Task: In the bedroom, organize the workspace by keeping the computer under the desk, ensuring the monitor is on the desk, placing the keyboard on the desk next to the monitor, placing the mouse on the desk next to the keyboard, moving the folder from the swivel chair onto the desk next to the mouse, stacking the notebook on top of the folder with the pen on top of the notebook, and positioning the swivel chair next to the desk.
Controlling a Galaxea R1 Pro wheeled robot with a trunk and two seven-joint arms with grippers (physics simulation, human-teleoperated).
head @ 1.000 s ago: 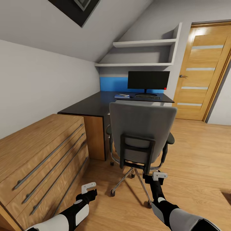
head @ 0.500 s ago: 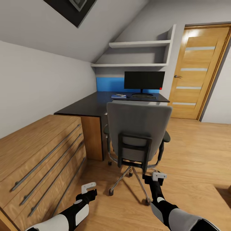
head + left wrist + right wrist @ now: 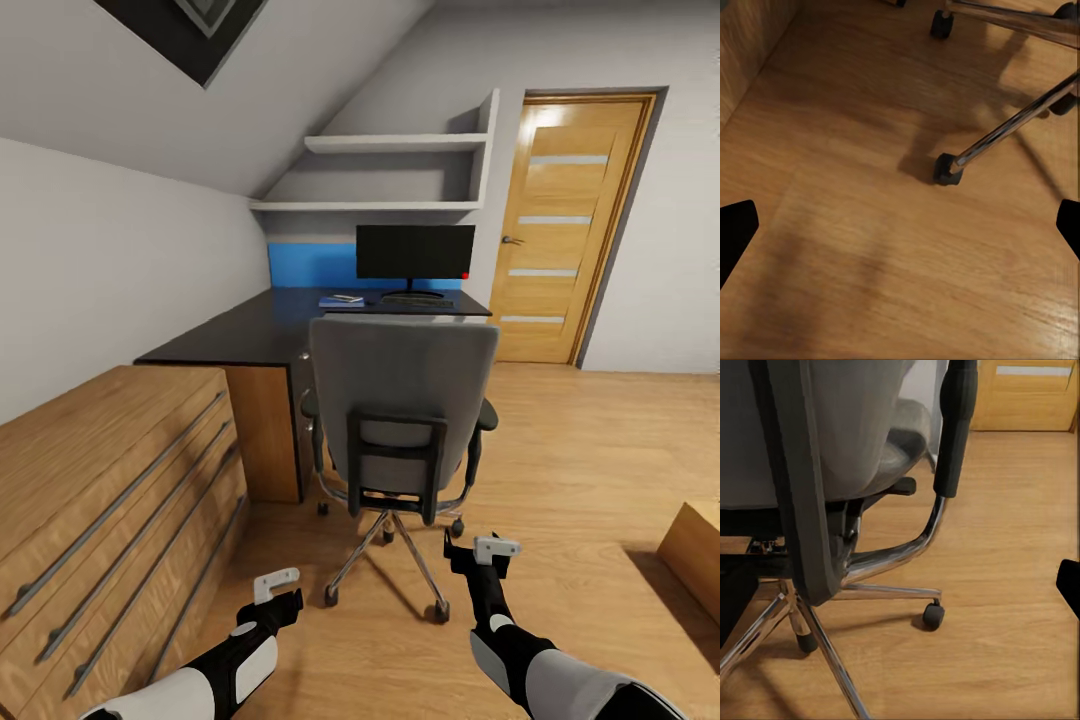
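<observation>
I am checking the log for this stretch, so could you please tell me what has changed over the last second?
The camera pulled back and swung right: the swivel chair, desk and monitor look smaller and further left, with more door and floor visible. Nothing was grasped or released. Both pincers, left and right, stay low and empty.

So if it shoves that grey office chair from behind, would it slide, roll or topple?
Probably roll: the swivel chair stands on castors on smooth wooden floor. A push high on its tall back might tilt it, though the wide chrome base should resist. It may also spin.
</observation>
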